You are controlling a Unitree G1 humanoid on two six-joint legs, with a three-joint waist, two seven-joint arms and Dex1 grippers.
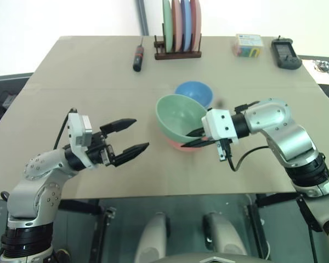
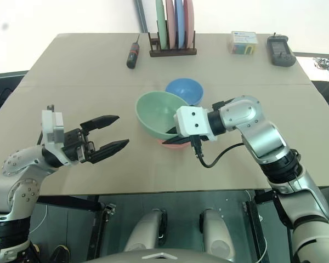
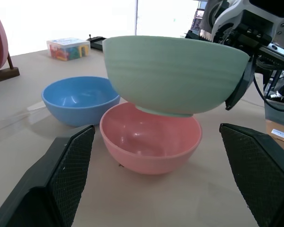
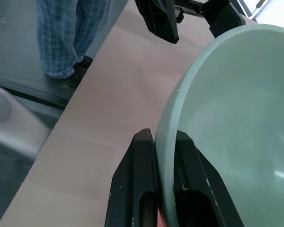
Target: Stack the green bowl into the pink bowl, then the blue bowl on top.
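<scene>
- Green bowl [image 3: 175, 75] is hanging tilted over the pink bowl [image 3: 150, 142], its base looking to be just touching the pink rim; right gripper [image 4: 163, 156] is pinching the green rim, one finger inside and one outside
- Left gripper [image 1: 126, 139] is idling with jaws spread wide and nothing between them, near the bowls on the table [image 1: 98, 87]
- Blue bowl [image 1: 194, 92] is sitting just behind the pair, near or touching
- Risk: a tilted release could be leaving green perched askew on the pink rim, or tipping pink over; a thin rim pinch may be slipping; a swing back could be knocking blue
- Left wrist view is showing the offset between the green base and pink's hollow; head views are hiding most of pink under green
- Right wrist view is showing the rim pinch close, plus a person's plaid trousers [image 4: 68, 35] beside the table
</scene>
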